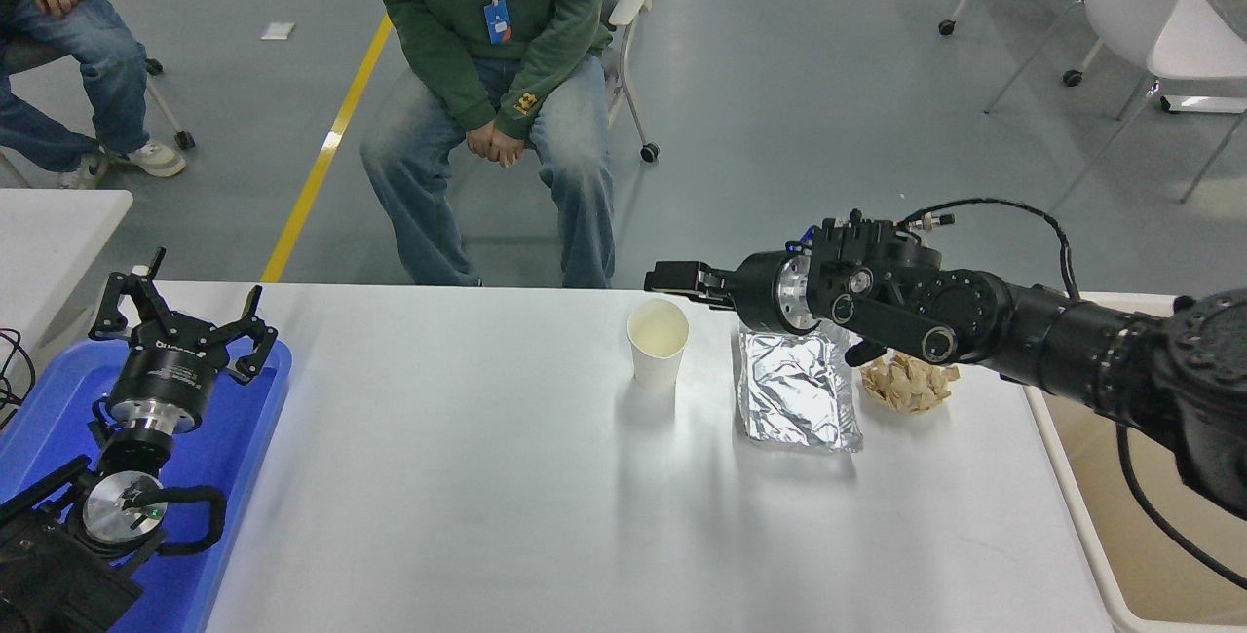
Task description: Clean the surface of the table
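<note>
The table surface (468, 497) is wide and white-grey. On it stand a white paper cup (658, 341), a crumpled foil tray (797, 390) to its right, and a small pile of tan scraps (908, 384) further right. My right gripper (674, 280) reaches in from the right, above the foil tray's far end. It points left, is open and empty, and its tip hangs just above and behind the cup's rim. My left gripper (180, 321) is parked, open, over the blue tray at the lower left.
A blue plastic tray (255, 419) lies at the table's left end. A white-rimmed bin (1081, 516) stands off the right edge. A person in a green hoodie (492, 49) sits at the far side. A corner of a smaller white table (54, 234) shows at left.
</note>
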You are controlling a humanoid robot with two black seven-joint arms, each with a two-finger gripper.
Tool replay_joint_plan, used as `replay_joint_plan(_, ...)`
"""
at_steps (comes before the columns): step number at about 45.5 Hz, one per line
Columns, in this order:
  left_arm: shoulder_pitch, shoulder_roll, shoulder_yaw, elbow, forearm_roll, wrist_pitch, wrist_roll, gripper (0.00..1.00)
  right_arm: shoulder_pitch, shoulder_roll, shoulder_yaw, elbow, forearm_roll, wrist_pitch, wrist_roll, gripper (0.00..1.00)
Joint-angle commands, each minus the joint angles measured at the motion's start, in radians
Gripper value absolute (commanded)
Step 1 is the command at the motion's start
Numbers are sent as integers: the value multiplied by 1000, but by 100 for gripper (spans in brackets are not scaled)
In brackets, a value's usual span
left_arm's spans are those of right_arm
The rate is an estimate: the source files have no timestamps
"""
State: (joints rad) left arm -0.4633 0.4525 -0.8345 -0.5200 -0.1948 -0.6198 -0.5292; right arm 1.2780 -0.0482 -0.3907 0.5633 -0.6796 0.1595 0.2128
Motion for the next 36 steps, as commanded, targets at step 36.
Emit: replay_joint_plan(36,0,0,0,0,0,0,0,100,-17,48,-135,-129,123,74,-92,100)
